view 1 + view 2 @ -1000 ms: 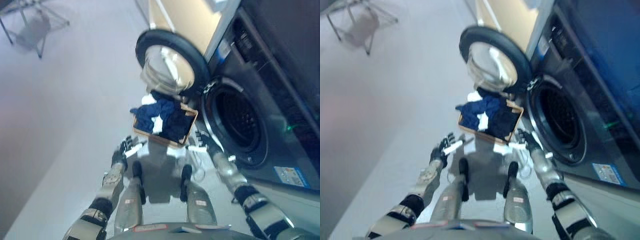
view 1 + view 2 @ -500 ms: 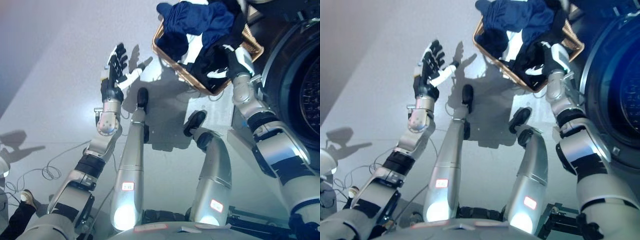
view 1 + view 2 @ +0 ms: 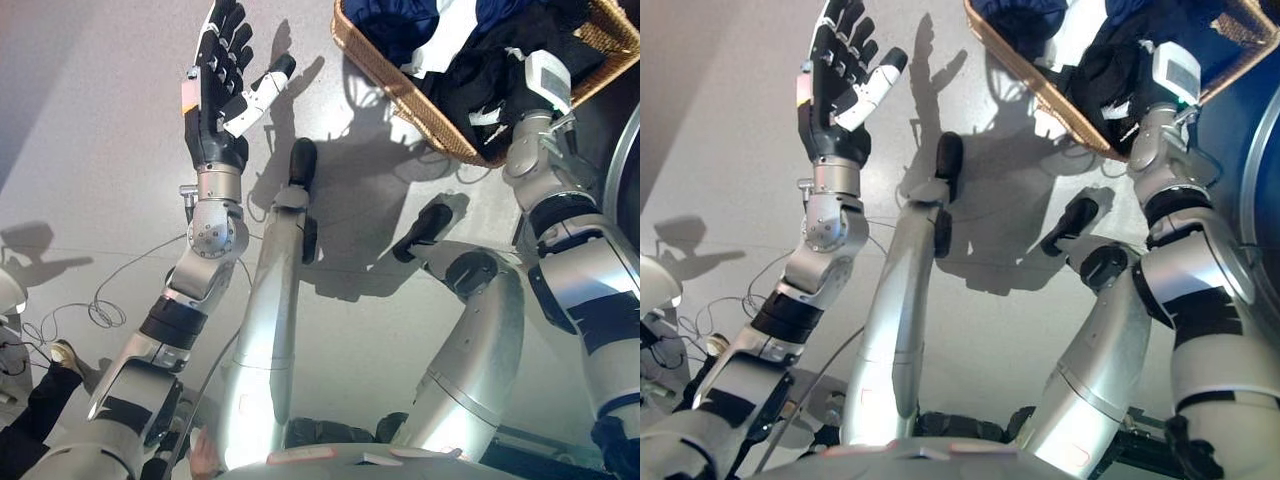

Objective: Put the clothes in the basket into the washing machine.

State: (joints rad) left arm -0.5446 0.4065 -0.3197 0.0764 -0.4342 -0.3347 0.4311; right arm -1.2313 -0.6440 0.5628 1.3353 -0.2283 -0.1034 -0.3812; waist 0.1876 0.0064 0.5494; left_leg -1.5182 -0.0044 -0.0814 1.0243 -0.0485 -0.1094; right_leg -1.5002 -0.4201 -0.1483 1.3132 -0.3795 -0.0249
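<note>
A wicker basket (image 3: 395, 88) stands on the floor at the top right, holding dark blue, white and black clothes (image 3: 470, 70). My right hand (image 3: 500, 92) reaches over the near rim into the basket and lies among the black cloth; its fingers are hidden in the cloth. My left hand (image 3: 218, 88) is held up over the bare floor to the left of the basket, open and empty. It also shows in the right eye view (image 3: 835, 80). A curved edge of the washing machine (image 3: 1255, 150) shows at the far right, beside the basket.
The grey floor (image 3: 90, 150) stretches out to the left of the basket. A person's dark-clad limb and shoe (image 3: 40, 420) show at the bottom left corner.
The camera has tipped down and closer, so the basket now sits at the top edge. My right hand has gone deeper into the basket's clothes. My left hand stays open, raised.
</note>
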